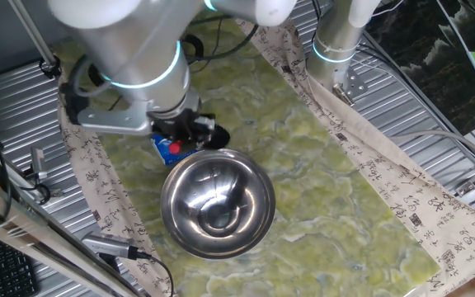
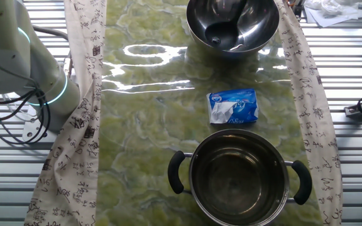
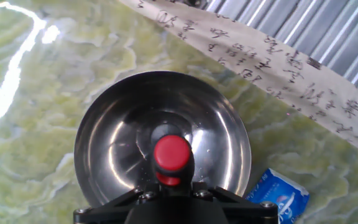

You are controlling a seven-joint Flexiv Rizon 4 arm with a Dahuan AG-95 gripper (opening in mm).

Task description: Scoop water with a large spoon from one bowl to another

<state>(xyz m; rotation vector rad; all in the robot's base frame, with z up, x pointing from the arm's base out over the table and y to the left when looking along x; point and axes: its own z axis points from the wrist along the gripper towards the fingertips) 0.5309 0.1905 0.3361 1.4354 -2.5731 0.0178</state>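
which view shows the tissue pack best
The other fixed view: the blue-and-white tissue pack lies whole and unobstructed between bowl and pot. One fixed view has it mostly hidden under the arm; the hand view catches only a corner.
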